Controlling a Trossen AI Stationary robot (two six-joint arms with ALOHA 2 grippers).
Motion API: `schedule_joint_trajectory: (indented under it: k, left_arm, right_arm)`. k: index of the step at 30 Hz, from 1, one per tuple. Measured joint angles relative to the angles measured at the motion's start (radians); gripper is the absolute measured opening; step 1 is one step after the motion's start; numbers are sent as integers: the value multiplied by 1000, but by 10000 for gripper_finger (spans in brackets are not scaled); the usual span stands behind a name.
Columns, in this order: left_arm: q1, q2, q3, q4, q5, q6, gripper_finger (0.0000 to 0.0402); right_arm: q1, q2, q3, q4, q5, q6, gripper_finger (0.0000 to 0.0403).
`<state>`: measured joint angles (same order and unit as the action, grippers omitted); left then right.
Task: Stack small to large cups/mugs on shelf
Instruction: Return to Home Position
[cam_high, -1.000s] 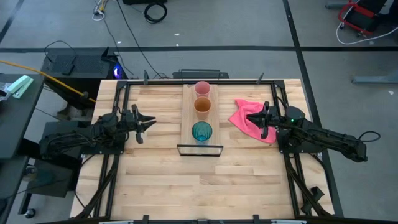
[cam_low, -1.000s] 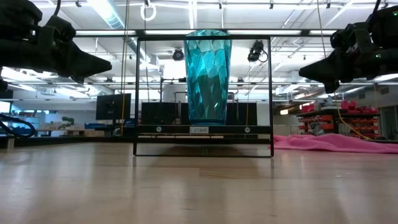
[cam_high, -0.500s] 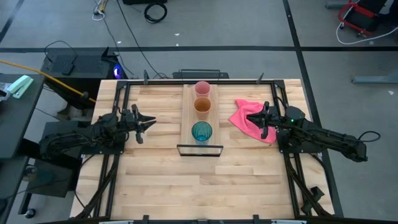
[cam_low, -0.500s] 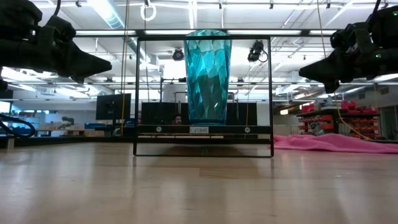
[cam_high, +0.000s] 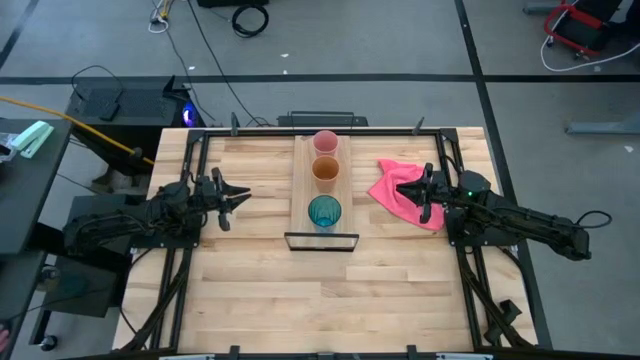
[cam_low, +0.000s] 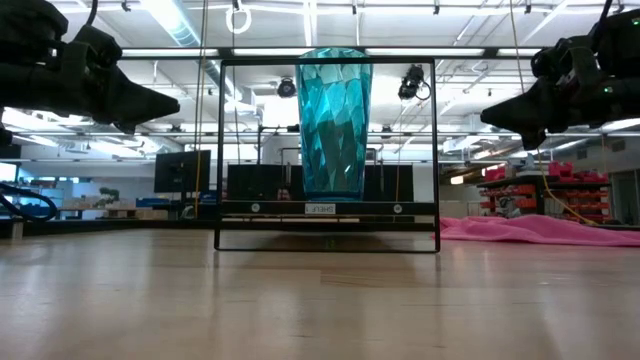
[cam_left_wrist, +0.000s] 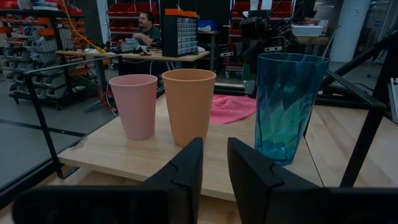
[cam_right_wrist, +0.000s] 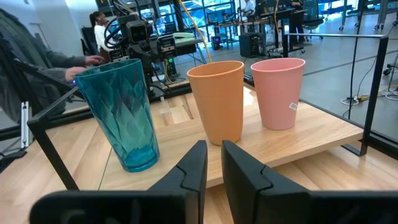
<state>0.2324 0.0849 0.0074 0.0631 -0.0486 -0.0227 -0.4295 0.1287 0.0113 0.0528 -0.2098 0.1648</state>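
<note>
Three handleless cups stand upright in a row on the light-wood shelf: the pink cup farthest, the orange cup in the middle, the teal cup nearest, by the black frame. My left gripper hovers slightly open to the left of the shelf and points at it. My right gripper hovers slightly open to the right of the shelf, above the pink cloth. The left wrist view shows the pink, orange and teal cups side by side.
The pink cloth lies crumpled on the table between the shelf and the right arm. Black rails run along the table's left and right sides. The wide near part of the tabletop is bare wood. People sit at benches in the room beyond.
</note>
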Motion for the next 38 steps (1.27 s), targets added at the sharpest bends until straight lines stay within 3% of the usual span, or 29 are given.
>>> schedule_joint_trajectory:
  k: [38]
  left_arm:
    - [0, 0, 0, 0, 0, 0, 80]
  right_arm:
    - [0, 0, 0, 0, 0, 0, 54]
